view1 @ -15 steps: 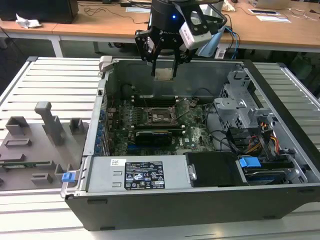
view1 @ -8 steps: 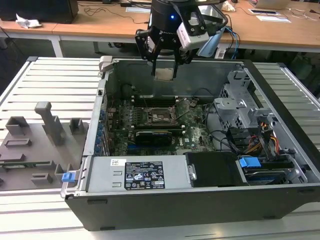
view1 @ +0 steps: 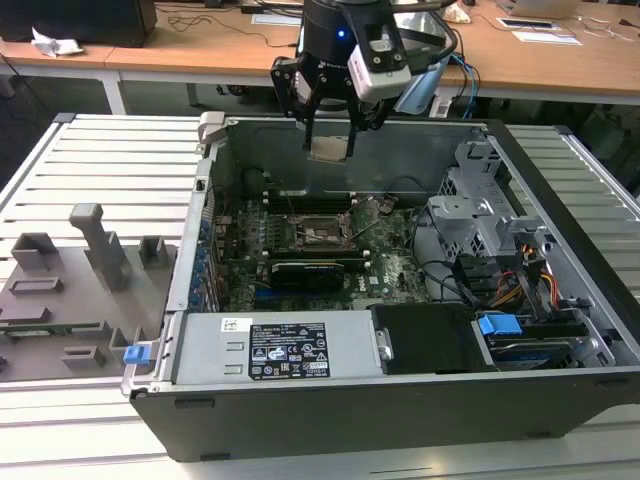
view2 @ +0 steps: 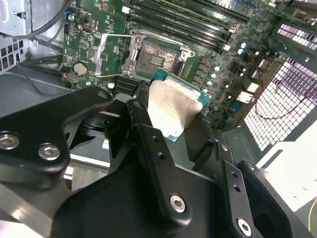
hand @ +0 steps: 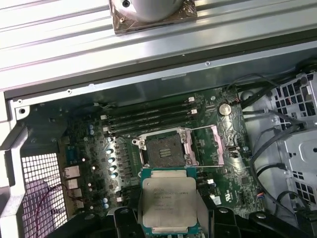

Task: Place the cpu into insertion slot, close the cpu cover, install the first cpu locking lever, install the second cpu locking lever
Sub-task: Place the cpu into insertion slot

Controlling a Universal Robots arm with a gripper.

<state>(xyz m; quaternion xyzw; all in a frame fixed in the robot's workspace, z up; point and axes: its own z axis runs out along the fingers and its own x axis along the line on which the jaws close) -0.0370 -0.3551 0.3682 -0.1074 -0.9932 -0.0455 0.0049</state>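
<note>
Fingers (view2: 141, 111) of my gripper (view1: 330, 145) are clamping the chip (hand: 168, 198) by its edges while I am holding it well above the open socket (hand: 163, 148); placing it, I judge, is calling for square alignment.

You see the cpu (hand: 170, 206), silver face toward you, hanging over the motherboard (hand: 89, 148) just beside the bare insertion slot (hand: 163, 148). The cpu cover (hand: 217, 145) is swung open, and the memory slots (hand: 148, 116) lie beyond the socket.
</note>
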